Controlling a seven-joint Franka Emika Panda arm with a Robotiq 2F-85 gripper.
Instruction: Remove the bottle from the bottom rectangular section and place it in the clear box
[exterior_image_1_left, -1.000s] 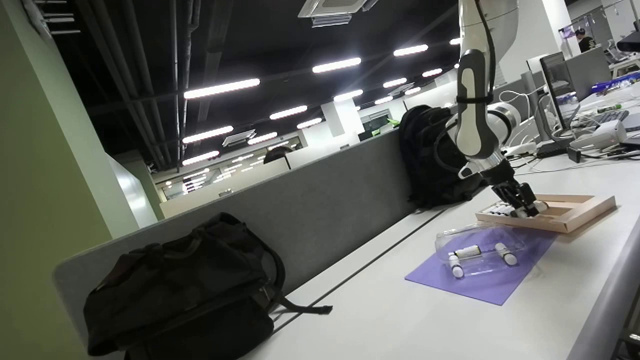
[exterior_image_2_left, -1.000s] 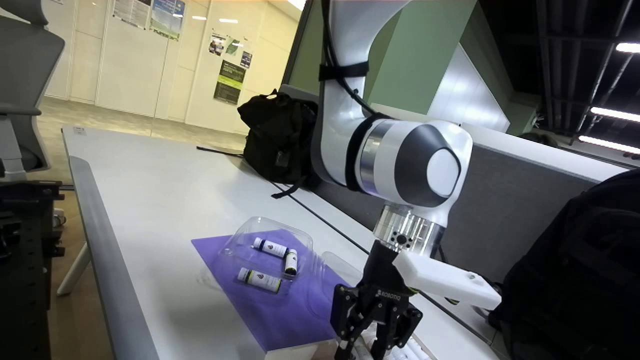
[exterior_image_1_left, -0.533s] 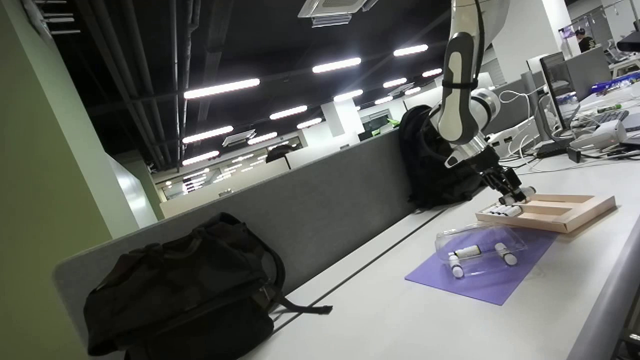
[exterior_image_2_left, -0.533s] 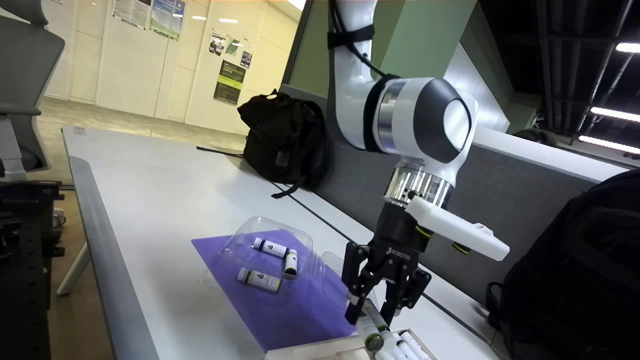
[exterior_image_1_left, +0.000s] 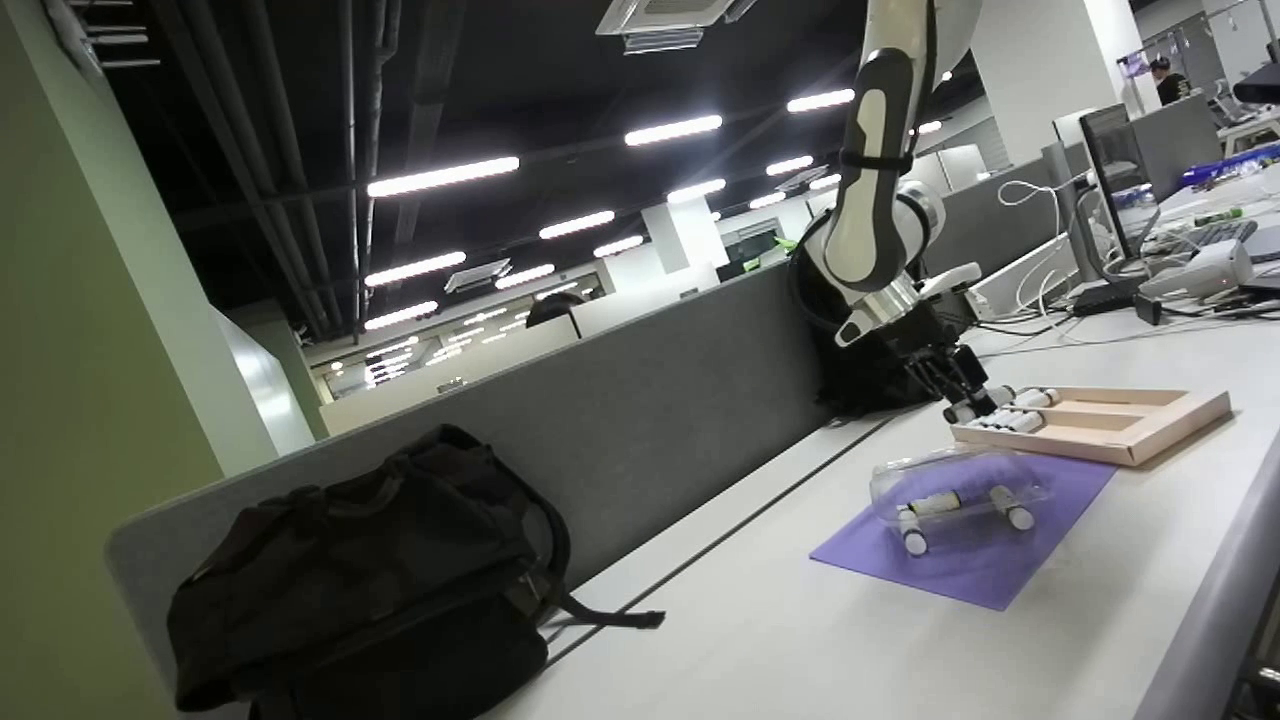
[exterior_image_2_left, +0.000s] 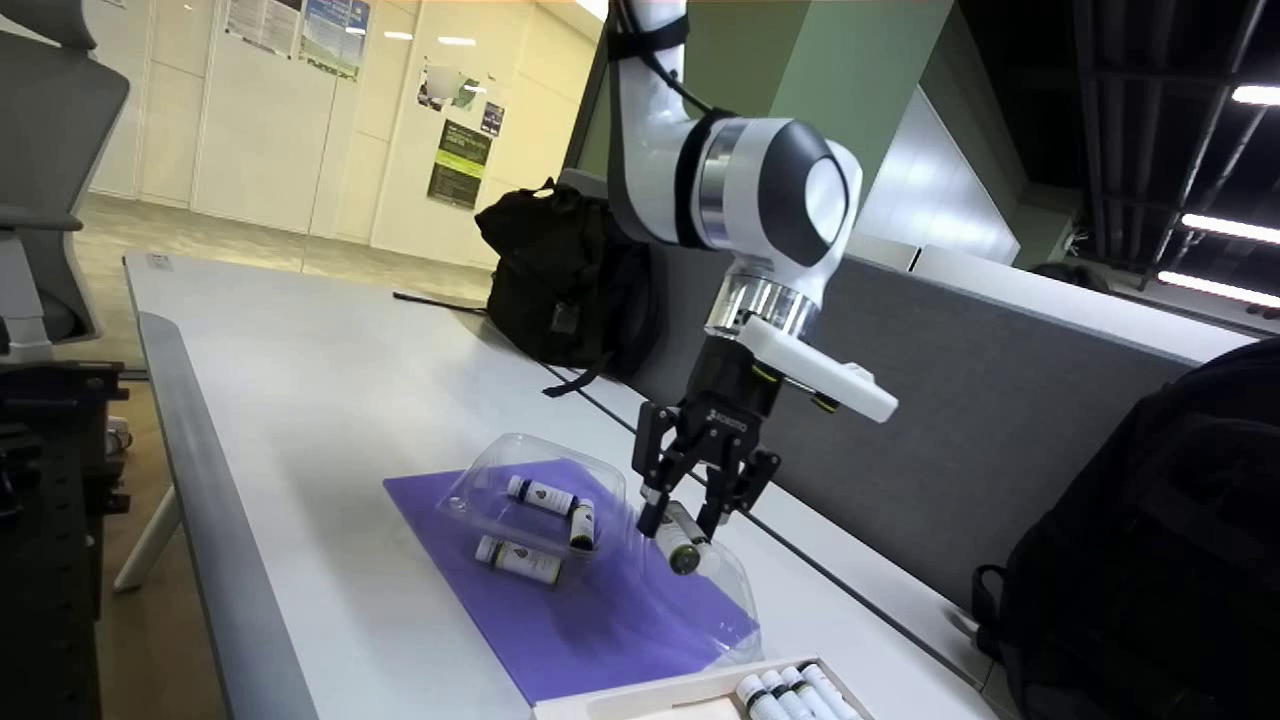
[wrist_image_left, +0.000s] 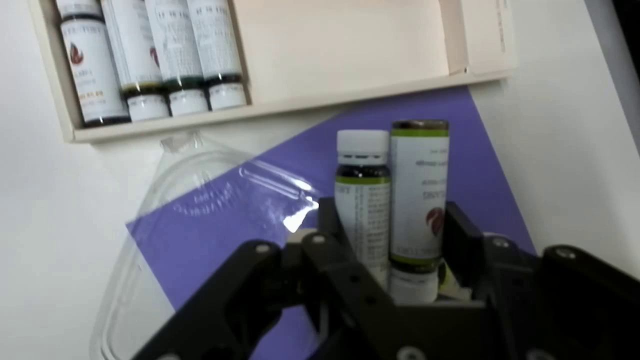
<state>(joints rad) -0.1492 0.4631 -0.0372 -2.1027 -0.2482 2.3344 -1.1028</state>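
- Evidently, the pincer (exterior_image_2_left: 680, 518) is clamped on two bottles (wrist_image_left: 419, 195) held side by side, raised near the clear box (exterior_image_2_left: 545, 455) and outside the tray (wrist_image_left: 345, 45).
- Both have white, green-banded labels; in the wrist view one shows its white cap uppermost, the other is reversed.
- The surface (exterior_image_2_left: 310, 400) spreads wide from the purple mat (exterior_image_2_left: 590, 660) to a grey edge.
- "ROBOTIQ" marks the pincer; one bottle bears a red emblem, its small print blurred.

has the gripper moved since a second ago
Yes: in an exterior view, the gripper has risen up and left, away from the wooden tray and toward the clear box.
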